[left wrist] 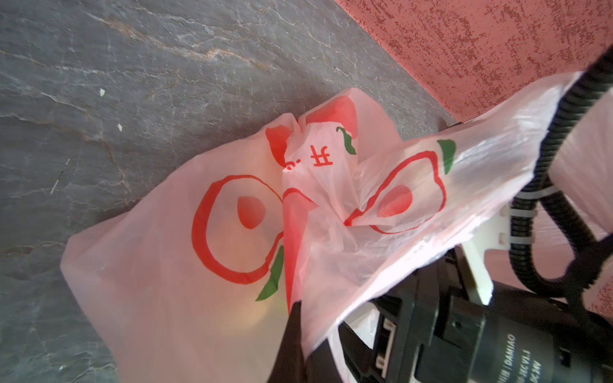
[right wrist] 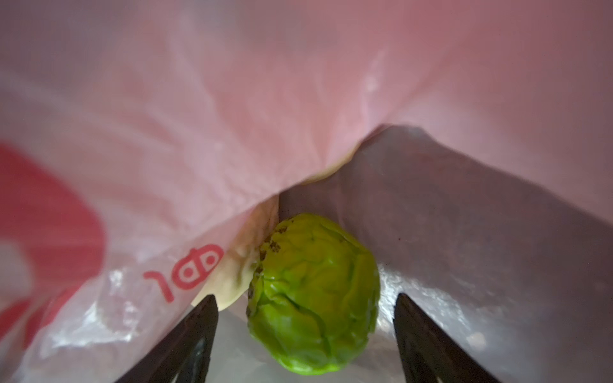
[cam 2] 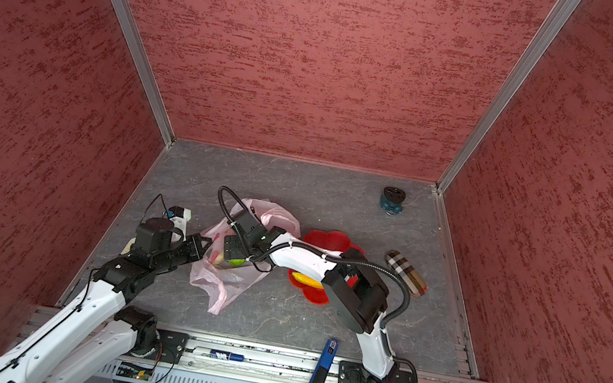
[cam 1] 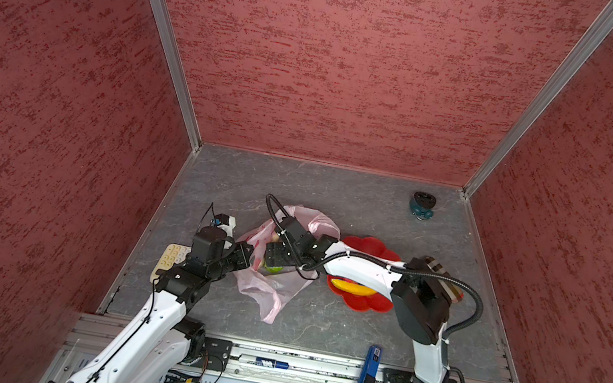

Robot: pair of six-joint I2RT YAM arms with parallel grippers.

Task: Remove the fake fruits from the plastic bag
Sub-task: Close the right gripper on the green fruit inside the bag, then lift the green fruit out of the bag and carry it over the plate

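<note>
The right gripper (right wrist: 306,298) sat inside the plastic bag (cam 1: 280,287), jaws spread wide either side of a bumpy green fruit (right wrist: 315,275) without touching it, a beige fruit (right wrist: 237,265) tucked behind. The left gripper (cam 1: 250,252) was clamped on the bag's rim, holding the mouth up. The fruit looked light, hard and slick, best pinched across its middle; the limp, thin film seemed liable to get caught in the grip. A banana (cam 1: 352,288) lay in the red dish (cam 1: 361,307) beside the bag.
</note>
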